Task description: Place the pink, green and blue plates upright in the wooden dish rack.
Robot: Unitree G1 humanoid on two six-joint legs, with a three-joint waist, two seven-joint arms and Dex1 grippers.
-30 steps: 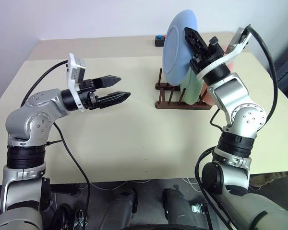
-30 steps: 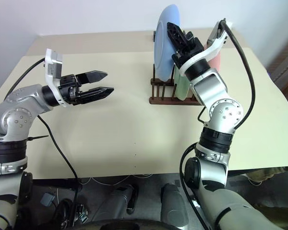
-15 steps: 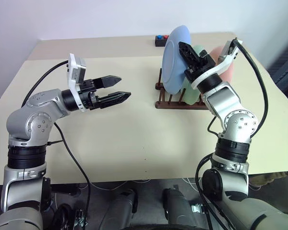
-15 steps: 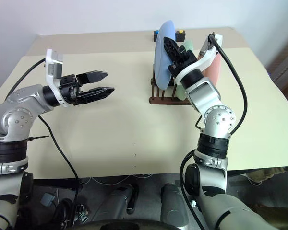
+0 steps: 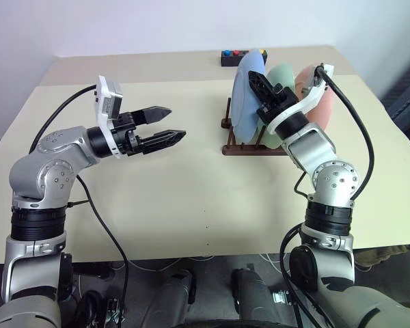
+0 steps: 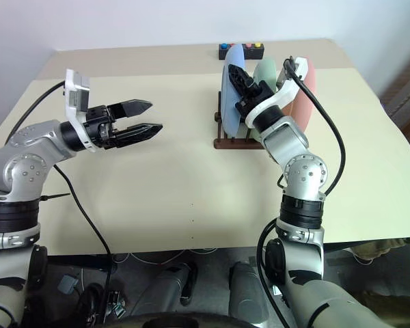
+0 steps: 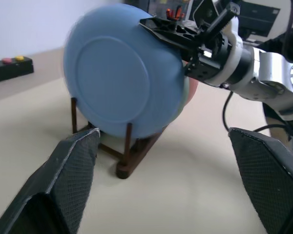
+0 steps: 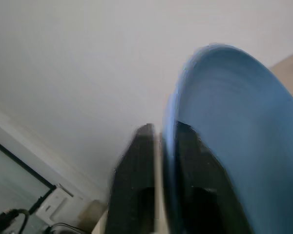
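Pale counter [image 5: 191,205] under a white wall; a black button box [image 5: 242,56] sat at the far edge.

Head views: the wooden dish rack [image 5: 246,148] stood on the far right of the counter. The green plate [image 5: 281,74] and pink plate [image 5: 326,102] were upright in it. The blue plate [image 5: 243,109] stood on edge in front of them, on the side toward the left arm. The right claw [image 5: 258,79] reached up and leftward over the blue plate's upper rim. The left claw [image 5: 176,123] hung wide open and empty above mid-counter, well apart from the rack and pointing toward it.

Left wrist view: the blue plate's lower edge sat between the rack's pegs, its face turned to this camera, leaning slightly. The right claw sat at the plate's top right rim.

Right wrist view: the rim ran edge-on between the two fingers [image 8: 136,165], with a sliver of gap at one. I read the right claw as slightly parted, its grip slackened.

Judgement: the plate's plane lies along the right claw's slot, so it should withdraw straight back along that plane. A sideways move could tip the plate. The right arm is the nearer one.
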